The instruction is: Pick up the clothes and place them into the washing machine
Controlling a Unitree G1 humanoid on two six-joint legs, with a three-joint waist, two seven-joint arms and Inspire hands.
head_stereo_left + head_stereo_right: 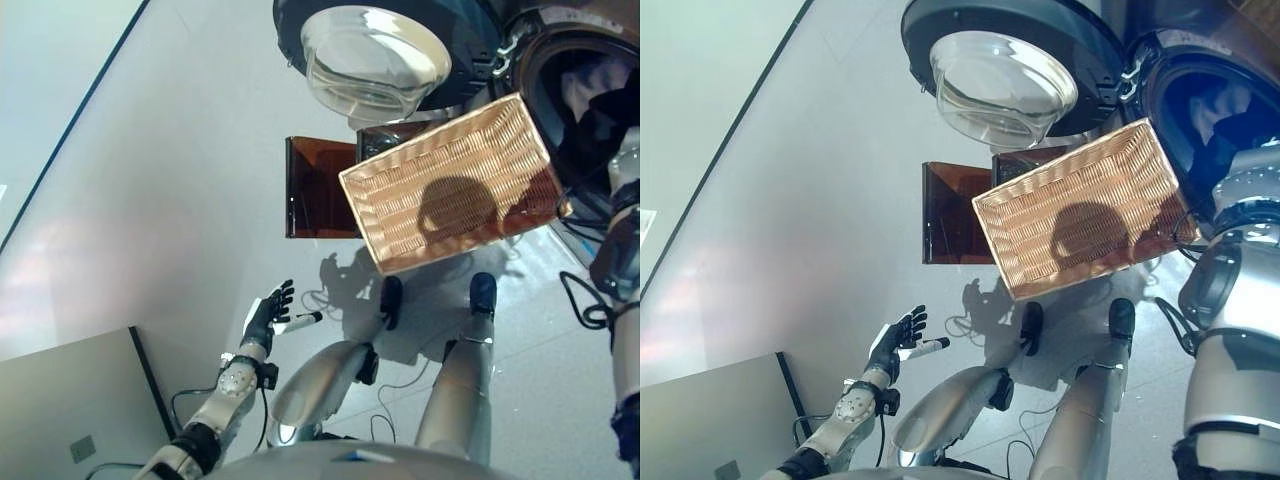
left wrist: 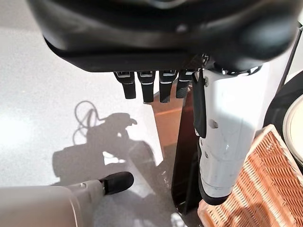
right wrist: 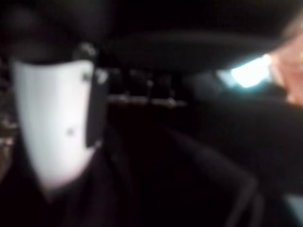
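Left eye view: wicker basket point(image 1: 455, 185) empty before washing machine point(image 1: 580, 90).
I read left hand point(image 1: 268, 312) open, holding nothing; right hand's point(image 3: 57, 118) grip untellable inside the drum.

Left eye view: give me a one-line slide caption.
Empty wicker basket beside the open washing machine, clothes in its drum; left hand open over the floor.

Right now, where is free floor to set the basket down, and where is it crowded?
Free: the wide grey floor left of the brown stool, up to the left robot hand. Crowded: around the wicker basket, with the washing machine door and the drum opening close by.
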